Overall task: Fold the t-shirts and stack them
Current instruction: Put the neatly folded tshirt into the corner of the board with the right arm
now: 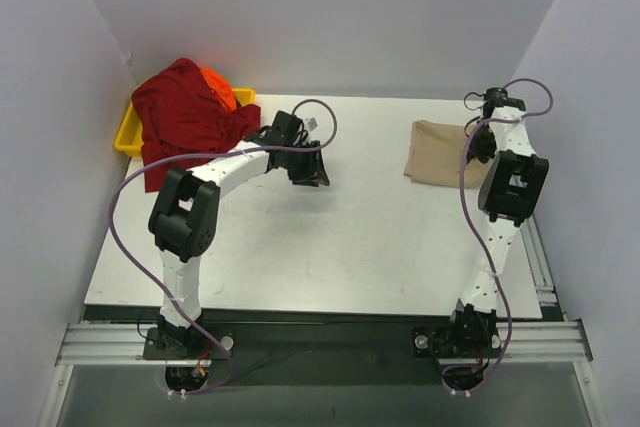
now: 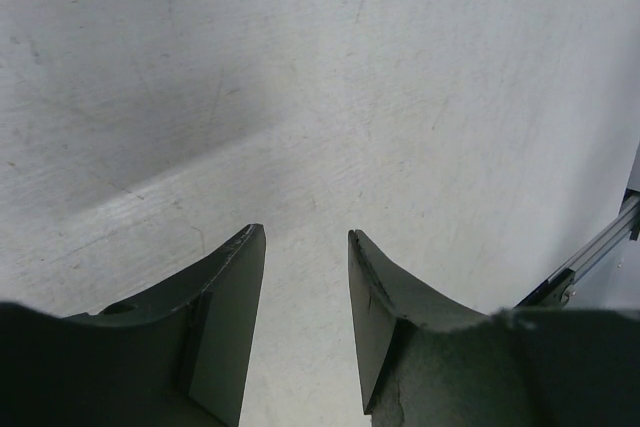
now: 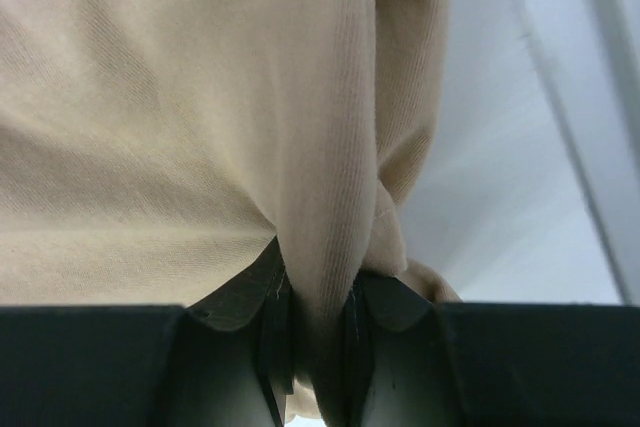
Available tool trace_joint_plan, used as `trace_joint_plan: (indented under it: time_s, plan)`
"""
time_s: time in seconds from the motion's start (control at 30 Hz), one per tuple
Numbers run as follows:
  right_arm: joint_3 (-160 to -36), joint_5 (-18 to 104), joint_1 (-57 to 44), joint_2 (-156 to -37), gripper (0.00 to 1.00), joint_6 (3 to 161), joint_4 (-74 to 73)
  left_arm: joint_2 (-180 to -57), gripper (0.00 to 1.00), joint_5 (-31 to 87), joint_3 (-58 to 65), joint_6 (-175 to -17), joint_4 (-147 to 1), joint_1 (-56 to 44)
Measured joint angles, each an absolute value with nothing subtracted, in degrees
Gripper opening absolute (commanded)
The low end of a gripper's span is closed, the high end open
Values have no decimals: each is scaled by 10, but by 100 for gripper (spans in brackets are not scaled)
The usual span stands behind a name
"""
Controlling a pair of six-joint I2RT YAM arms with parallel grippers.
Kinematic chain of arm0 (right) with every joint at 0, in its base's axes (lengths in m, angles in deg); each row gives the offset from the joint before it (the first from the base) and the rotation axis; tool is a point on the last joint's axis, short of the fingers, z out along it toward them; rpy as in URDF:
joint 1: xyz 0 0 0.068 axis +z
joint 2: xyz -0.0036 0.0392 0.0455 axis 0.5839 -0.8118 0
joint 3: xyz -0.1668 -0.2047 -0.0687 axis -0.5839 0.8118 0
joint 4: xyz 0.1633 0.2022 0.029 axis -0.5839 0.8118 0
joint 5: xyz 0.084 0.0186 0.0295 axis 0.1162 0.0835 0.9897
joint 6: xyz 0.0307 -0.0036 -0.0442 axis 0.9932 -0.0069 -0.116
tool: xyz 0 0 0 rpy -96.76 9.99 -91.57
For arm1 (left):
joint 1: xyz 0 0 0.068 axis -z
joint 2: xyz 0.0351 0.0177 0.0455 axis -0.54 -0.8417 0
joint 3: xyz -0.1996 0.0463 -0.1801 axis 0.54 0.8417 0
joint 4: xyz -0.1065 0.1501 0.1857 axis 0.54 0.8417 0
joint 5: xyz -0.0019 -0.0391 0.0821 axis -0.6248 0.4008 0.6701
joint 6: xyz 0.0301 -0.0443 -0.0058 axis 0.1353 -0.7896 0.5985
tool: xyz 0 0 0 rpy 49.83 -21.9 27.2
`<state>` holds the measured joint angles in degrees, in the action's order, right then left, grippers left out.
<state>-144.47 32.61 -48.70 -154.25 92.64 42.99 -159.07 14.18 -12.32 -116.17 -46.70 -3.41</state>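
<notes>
A folded tan t-shirt (image 1: 435, 152) lies at the back right of the table. My right gripper (image 1: 478, 143) sits at its right edge, shut on a pinched fold of the tan cloth (image 3: 320, 247). A dark red t-shirt (image 1: 185, 117) is heaped over a yellow tray (image 1: 128, 137) at the back left, with a bright orange t-shirt (image 1: 220, 87) showing behind it. My left gripper (image 1: 308, 172) hangs over bare table right of the red heap; its fingers (image 2: 235, 317) stand apart with nothing between them.
White walls close in at the left, back and right. A metal rail (image 1: 320, 337) runs along the near edge by the arm bases. A second rail (image 1: 540, 257) lines the table's right side. Purple cables loop off both arms.
</notes>
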Motion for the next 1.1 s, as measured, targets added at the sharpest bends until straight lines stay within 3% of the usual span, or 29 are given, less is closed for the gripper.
trace_joint_plan:
  time_s: [0.4,0.43,0.47,0.53,0.57,0.6,0.9,1.1]
  plan:
    - [-1461,266,-538,-1553,1,926,436,-1590,50,166,-130,-1153,-433,-50]
    - [-1461,261,-538,-1553,6,926,436,-1590,50,166,-132,-1153,-432,-50]
    - [-1461,257,-539,-1553,21,925,436,-1590,50,166,-134,-1153,-432,-50]
    - [-1461,251,-539,-1553,41,923,435,-1590,50,168,-134,-1153,-432,-50]
    - [-1461,247,-539,-1553,57,921,435,-1589,50,169,-134,-1153,-432,-50]
    - [-1461,242,-539,-1552,62,921,436,-1589,50,171,-133,-1153,-432,-50]
    - [-1387,210,-528,-1473,94,918,414,-1514,51,204,-74,-1153,-451,-50]
    - [-1273,176,-488,-1332,99,924,365,-1452,51,228,-19,-1153,-486,-50]
